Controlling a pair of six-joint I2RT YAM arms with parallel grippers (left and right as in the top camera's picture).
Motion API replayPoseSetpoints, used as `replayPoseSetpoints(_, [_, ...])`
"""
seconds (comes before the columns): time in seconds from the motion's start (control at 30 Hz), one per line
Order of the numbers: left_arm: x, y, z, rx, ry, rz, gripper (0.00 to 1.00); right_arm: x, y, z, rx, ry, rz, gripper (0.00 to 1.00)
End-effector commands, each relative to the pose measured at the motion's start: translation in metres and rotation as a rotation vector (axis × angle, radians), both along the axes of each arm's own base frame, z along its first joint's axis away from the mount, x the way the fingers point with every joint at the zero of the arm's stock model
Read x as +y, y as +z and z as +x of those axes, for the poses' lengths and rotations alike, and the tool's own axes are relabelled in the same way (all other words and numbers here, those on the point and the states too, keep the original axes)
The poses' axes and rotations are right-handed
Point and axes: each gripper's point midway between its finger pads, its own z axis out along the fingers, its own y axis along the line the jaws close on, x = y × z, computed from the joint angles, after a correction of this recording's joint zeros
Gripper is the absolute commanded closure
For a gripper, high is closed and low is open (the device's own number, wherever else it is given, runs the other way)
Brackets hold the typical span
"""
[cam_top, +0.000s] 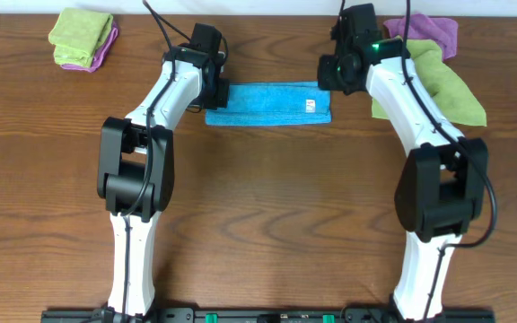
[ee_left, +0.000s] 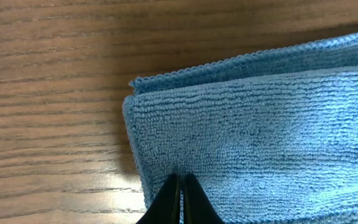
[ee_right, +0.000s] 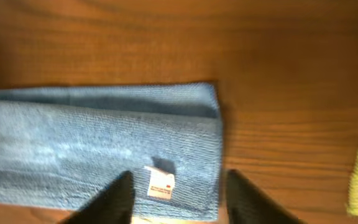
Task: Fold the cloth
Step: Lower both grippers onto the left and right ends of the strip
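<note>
The cloth (cam_top: pixel 267 104) lies at the far centre of the table (cam_top: pixel 267 206), a long narrow layered strip. The left claw (ee_left: pixel 180 182) is clenched, tips on the strip's left end; whether it pinches fabric, I cannot tell. The right claw (ee_right: pixel 178 190) is released, straddling the right end by the white tag (ee_right: pixel 160 184). Judged light, limp and non-slippery: best taken at the end corners, all layers together.
</note>
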Motion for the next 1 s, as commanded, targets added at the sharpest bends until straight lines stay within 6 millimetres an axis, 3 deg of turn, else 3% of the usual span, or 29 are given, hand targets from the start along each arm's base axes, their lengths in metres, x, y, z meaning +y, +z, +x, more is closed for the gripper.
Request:
replayPoseSetpoints(0.0, [0.005, -0.022, -0.01, 0.062, 0.016, 0.024, 0.94, 0.003, -0.029, -0.005, 0.089, 0.027, 0.117, 0.35])
replayPoseSetpoints(0.13, [0.008, -0.037, -0.02, 0.117, 0.014, 0.038, 0.94, -0.002, -0.036, -0.008, 0.14, 0.04, 0.256, 0.19])
replayPoseSetpoints(0.2, [0.008, -0.039, -0.021, 0.122, 0.007, 0.041, 0.94, -0.009, -0.041, -0.01, 0.17, 0.028, 0.31, 0.17])
replayPoseSetpoints(0.23, [0.008, -0.039, -0.021, 0.121, 0.004, 0.042, 0.94, -0.012, -0.043, -0.01, 0.179, 0.025, 0.339, 0.21])
replayPoseSetpoints(0.27, [0.008, -0.039, -0.02, 0.117, 0.004, 0.04, 0.94, -0.012, -0.042, -0.009, 0.181, 0.028, 0.372, 0.42])
replayPoseSetpoints(0.3, [0.008, -0.039, -0.02, 0.117, 0.004, 0.041, 0.95, -0.011, -0.039, -0.008, 0.173, 0.034, 0.397, 0.75])
replayPoseSetpoints(0.33, [0.008, -0.039, -0.02, 0.118, 0.004, 0.04, 0.94, -0.01, -0.037, -0.005, 0.162, 0.04, 0.412, 0.99])
replayPoseSetpoints(0.47, [0.008, -0.039, -0.02, 0.115, 0.004, 0.039, 0.95, 0.001, -0.019, 0.005, 0.092, 0.082, 0.416, 0.98])
replayPoseSetpoints(0.73, [0.007, -0.039, -0.019, 0.114, 0.004, 0.039, 0.94, 0.017, -0.04, 0.003, 0.056, 0.103, 0.081, 0.99])
replayPoseSetpoints(0.97, [0.007, -0.039, -0.019, 0.112, 0.004, 0.038, 0.94, 0.002, -0.048, 0.011, -0.004, 0.031, -0.194, 0.98])
